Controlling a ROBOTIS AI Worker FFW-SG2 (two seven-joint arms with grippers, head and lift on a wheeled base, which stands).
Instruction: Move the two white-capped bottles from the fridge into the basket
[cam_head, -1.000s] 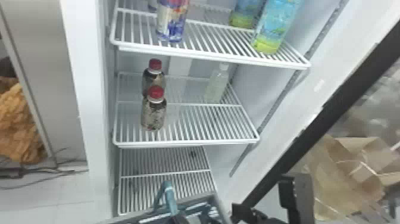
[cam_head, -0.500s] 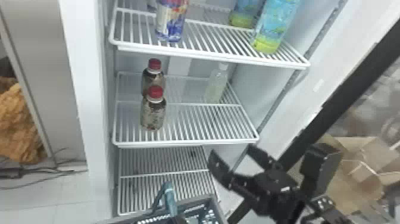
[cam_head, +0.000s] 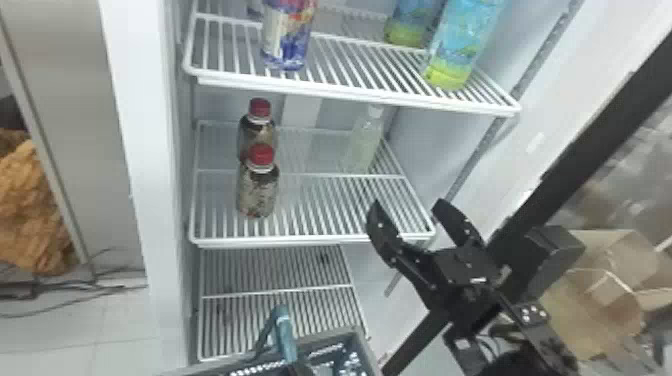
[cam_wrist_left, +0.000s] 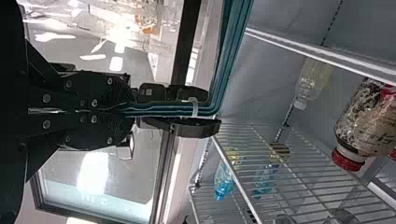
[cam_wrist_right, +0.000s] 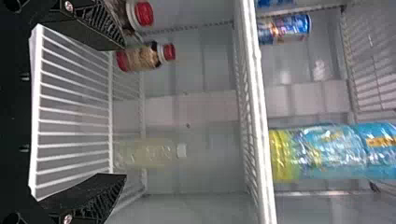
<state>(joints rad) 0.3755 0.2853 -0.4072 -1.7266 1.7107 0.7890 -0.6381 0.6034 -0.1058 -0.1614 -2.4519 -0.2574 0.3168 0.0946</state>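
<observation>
Head view has the white-capped bottle (cam_head: 364, 145) standing toward the back of the wire shelf (cam_head: 310, 242). Pale liquid inside, so I'd guess some weight, fairly firm walls and maybe slick if chilled; I'd grab it mid-body, below the shoulder. Right gripper (cam_head: 408, 201) is spread wide, nothing in it, near that shelf's front corner. Left gripper (cam_wrist_left: 211, 109) is clamped on the blue-green handle (cam_wrist_left: 166, 109) of the basket (cam_head: 369, 351). Those bars could snag the bottle's base, and the upper shelf (cam_head: 350, 97) limits lifting. Cardboard (cam_head: 590, 280) sits outside the fridge (cam_head: 142, 175).
</observation>
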